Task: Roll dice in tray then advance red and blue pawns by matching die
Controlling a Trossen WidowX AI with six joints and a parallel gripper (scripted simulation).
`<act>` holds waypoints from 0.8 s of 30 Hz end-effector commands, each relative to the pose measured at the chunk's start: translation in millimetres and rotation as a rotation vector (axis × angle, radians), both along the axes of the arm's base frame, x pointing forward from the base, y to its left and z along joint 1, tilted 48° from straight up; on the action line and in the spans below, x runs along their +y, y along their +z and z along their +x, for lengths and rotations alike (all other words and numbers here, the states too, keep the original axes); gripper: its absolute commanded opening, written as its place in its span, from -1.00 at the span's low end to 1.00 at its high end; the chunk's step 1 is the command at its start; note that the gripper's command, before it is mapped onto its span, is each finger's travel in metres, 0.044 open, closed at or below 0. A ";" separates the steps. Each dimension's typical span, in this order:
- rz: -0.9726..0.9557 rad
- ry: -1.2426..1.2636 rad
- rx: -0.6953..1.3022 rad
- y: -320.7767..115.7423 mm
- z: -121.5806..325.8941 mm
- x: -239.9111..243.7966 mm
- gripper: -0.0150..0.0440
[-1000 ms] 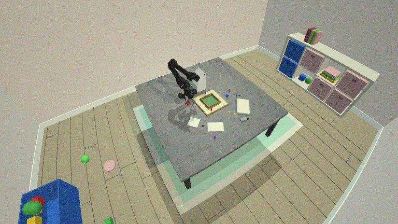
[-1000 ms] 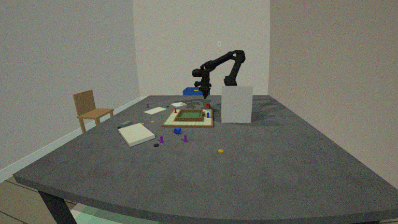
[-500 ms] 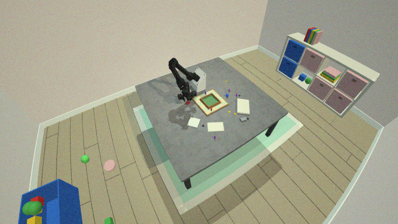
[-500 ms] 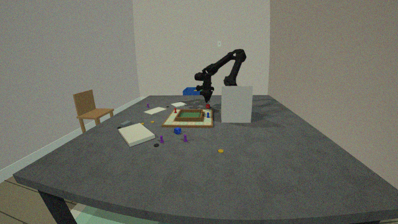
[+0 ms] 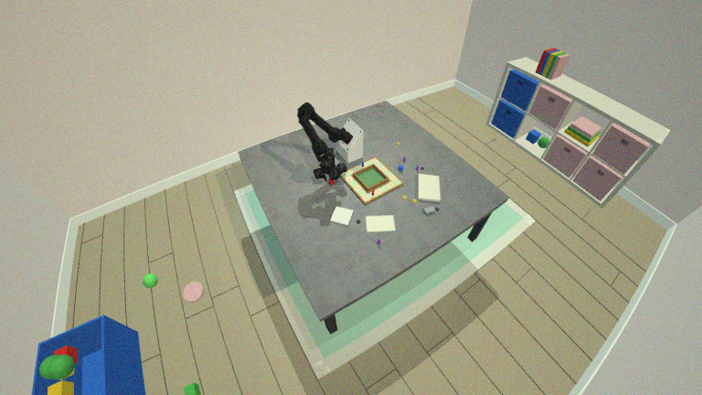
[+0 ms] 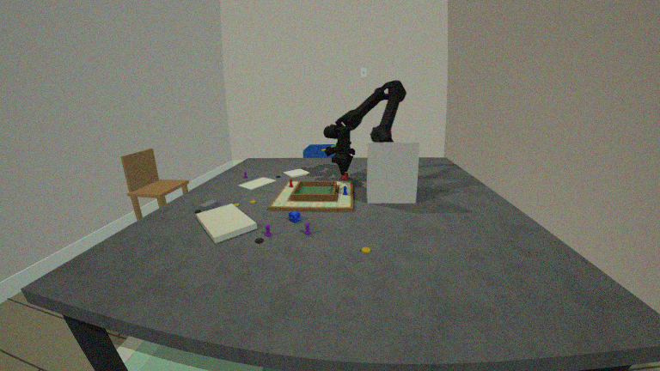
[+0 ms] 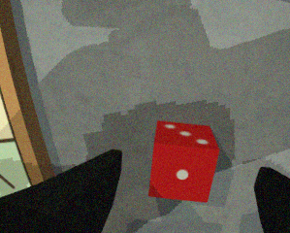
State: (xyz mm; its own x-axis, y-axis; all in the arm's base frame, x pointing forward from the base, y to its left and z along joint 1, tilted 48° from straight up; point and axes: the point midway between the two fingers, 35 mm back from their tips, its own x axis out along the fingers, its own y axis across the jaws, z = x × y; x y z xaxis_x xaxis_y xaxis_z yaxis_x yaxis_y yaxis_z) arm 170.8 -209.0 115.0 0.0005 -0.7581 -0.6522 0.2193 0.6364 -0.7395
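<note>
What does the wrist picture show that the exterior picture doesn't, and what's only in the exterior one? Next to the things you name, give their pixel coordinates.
Only wrist: white dots you can count on the red die [image 6: 344, 176] [image 7: 183, 165], one on one face, three on another.

Only exterior: the blue die [image 6: 294, 216], the blue pawn [image 6: 345, 191] and a wooden chair [image 6: 141, 173].

Both: the red die, the gripper [image 6: 344, 173] [image 7: 190, 170], open, and part of the game board [image 6: 311, 209] [image 7: 23, 121].

Grey table [image 5: 331, 272] [image 6: 369, 299] under scattered pieces
</note>
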 end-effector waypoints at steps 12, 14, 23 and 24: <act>0.006 0.005 0.009 -12.4 -1.4 -9.8 0.08; 0.006 0.005 0.009 -12.4 -1.4 -9.8 -0.03; 0.006 0.005 0.009 -12.4 -1.4 -9.8 -0.30; 0.007 0.005 0.009 -12.0 -1.1 -9.2 -0.39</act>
